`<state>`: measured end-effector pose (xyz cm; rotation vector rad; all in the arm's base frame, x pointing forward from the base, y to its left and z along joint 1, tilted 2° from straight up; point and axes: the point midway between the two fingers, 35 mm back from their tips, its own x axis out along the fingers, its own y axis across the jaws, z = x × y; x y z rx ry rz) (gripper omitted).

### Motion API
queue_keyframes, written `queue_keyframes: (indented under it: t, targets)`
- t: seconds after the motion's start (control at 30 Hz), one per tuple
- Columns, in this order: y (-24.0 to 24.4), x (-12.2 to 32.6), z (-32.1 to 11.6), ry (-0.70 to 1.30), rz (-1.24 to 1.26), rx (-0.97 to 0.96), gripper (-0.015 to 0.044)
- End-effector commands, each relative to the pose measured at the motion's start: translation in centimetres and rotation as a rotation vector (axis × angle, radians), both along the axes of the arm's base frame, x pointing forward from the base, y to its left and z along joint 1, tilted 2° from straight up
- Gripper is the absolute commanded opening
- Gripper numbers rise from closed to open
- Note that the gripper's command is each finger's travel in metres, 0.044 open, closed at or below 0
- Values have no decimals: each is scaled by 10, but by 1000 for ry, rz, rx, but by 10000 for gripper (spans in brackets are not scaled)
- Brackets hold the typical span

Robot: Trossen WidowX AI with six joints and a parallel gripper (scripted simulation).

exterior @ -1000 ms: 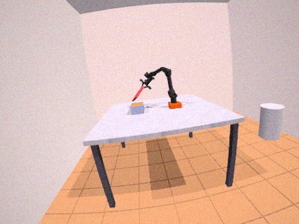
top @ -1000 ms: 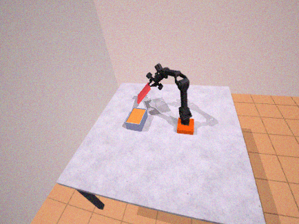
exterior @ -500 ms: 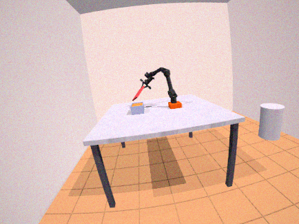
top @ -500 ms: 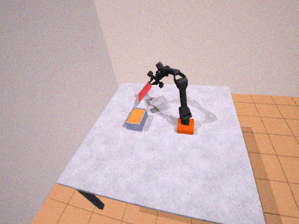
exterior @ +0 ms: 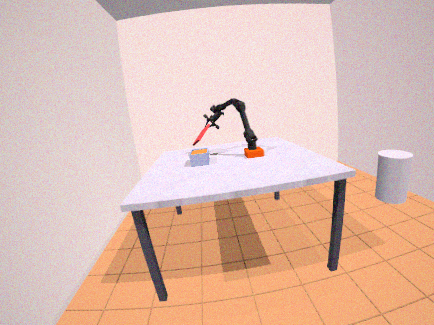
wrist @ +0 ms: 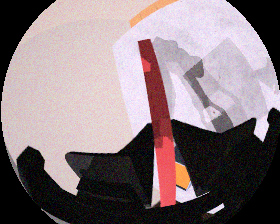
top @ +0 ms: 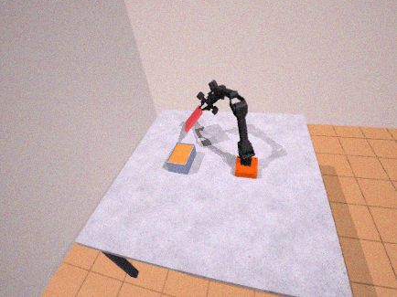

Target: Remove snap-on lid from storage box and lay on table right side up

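Note:
The red lid is held in the air by one edge and hangs down steeply tilted. My gripper is shut on the lid, which stands edge-on between the fingers in the wrist view. The blue-grey storage box stands open on the table, its orange inside showing. The lid is above the table and apart from the box, on its far side in the top view. Which face of the lid is its top side I cannot tell.
The white-grey table carries the box and the arm's orange base, which stands to the right of the box. Shadows of the arm and lid fall behind the box. A grey cylinder stands on the floor at the right.

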<state>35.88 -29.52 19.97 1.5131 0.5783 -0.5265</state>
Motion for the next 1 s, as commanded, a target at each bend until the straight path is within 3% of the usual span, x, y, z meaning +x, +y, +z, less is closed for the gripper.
queue_keyframes:
  t: [0.0, 0.97]
  targets:
    - [-11, 1, 6, -17, 5, -11, 0]
    - [-10, -1, -16, -16, 5, -11, 0]
